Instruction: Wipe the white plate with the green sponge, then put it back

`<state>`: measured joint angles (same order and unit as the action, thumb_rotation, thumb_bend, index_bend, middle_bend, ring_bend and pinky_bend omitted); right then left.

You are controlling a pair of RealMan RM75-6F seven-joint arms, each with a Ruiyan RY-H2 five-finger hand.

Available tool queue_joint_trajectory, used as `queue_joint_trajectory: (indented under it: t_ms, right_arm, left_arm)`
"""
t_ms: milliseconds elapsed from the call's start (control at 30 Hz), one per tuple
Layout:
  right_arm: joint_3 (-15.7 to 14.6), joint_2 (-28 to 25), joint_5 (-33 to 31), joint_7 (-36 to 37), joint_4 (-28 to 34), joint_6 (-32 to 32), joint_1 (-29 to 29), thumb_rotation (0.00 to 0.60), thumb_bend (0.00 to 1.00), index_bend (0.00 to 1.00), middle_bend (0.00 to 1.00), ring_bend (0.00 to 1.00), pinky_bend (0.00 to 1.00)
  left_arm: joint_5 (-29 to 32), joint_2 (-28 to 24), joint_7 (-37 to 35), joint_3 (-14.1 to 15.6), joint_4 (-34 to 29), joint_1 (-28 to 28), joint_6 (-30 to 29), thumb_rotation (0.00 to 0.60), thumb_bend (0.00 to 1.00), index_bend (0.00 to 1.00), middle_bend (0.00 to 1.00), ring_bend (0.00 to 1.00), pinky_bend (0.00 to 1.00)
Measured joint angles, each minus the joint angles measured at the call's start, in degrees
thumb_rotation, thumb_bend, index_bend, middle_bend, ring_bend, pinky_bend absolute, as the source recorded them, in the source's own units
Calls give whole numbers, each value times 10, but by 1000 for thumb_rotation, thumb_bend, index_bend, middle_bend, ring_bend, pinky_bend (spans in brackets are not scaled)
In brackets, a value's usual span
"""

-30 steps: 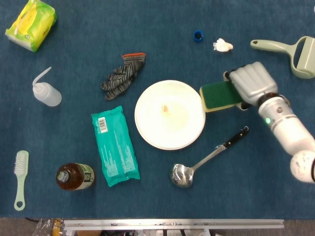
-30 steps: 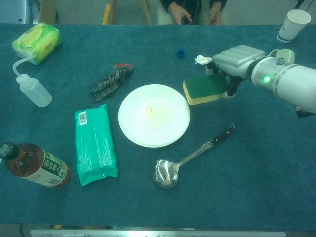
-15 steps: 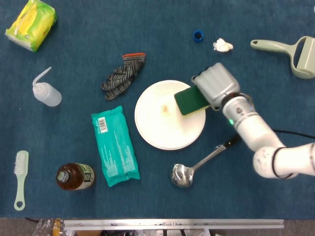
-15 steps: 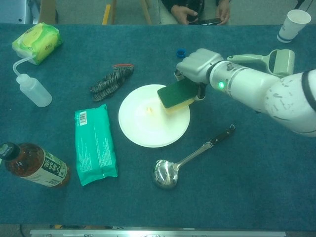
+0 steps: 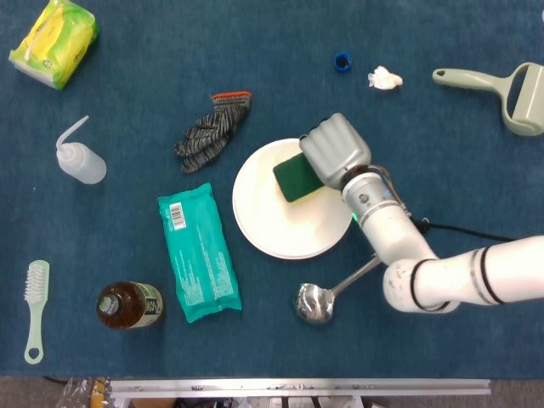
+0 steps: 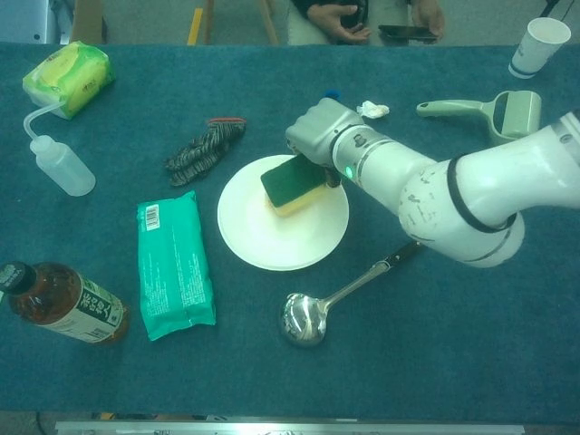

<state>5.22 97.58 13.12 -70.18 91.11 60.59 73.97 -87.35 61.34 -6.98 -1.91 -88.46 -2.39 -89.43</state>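
The white plate lies in the middle of the blue table. My right hand holds the green sponge over the plate's upper part, green face up and yellow underside toward the plate. Whether the sponge touches the plate cannot be told. The small yellowish spot on the plate is hidden beneath the sponge. My left hand appears in neither view.
A striped glove lies up-left of the plate, a teal packet to its left, and a metal ladle below right. A squeeze bottle, brown bottle, brush, lint roller, blue cap and paper cup sit around the edges.
My right hand has carried the sponge leftward from beside the plate's right rim to over the plate's upper middle, covering the yellowish spot.
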Motion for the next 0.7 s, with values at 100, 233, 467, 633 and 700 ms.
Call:
queue_joint_trajectory:
  t_ms: [100, 233, 467, 633, 700]
  right_arm:
    - [2, 16, 0, -4, -10, 4, 6, 600, 259, 519, 422, 359, 612]
    - [-3, 32, 9, -12, -24, 10, 10, 600, 258, 519, 422, 359, 612]
    - [-17, 36, 4, -28, -32, 17, 9, 600, 258, 519, 422, 360, 612]
    - [-24, 29, 2, -37, -30, 23, 5, 600, 258, 519, 422, 359, 612]
    - [-26, 26, 2, -40, -28, 25, 4, 600, 258, 519, 422, 360, 612]
  left_arm:
    - [-1, 2, -7, -1, 6, 1, -2, 600, 469, 144, 155, 90, 133]
    - [-2, 4, -14, -1, 12, 2, -4, 600, 469, 144, 155, 89, 133]
    - [-3, 8, -20, -1, 19, 3, -3, 600, 469, 144, 155, 89, 133]
    - [-5, 11, -19, -1, 21, 2, -1, 600, 469, 144, 155, 89, 133]
    - [-4, 11, -18, -1, 21, 2, -1, 600, 469, 144, 155, 89, 133]
